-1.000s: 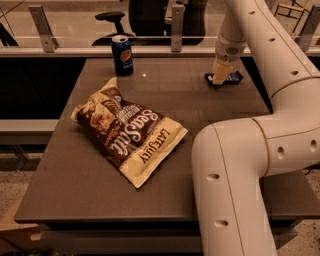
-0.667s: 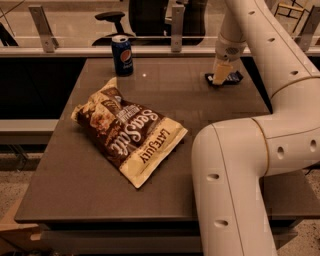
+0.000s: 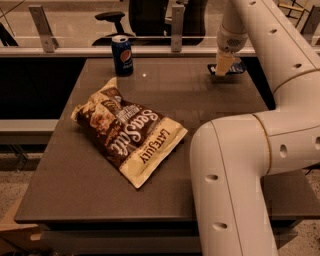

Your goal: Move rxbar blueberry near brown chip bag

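Note:
The rxbar blueberry point(image 3: 237, 68) is a small flat dark blue wrapper held just above the far right of the table, partly hidden by my gripper. My gripper point(image 3: 223, 69) points down right over its left part, closed on the wrapper. The brown chip bag point(image 3: 128, 133), crinkled dark brown and cream with "Sea Salt" script, lies flat left of the table's middle, well apart from the bar and nearer the front.
An upright blue Pepsi can point(image 3: 121, 55) stands at the table's far left. My white arm point(image 3: 235, 165) covers the right front of the dark table point(image 3: 75, 185). A rail and an office chair point(image 3: 145, 15) stand behind the far edge.

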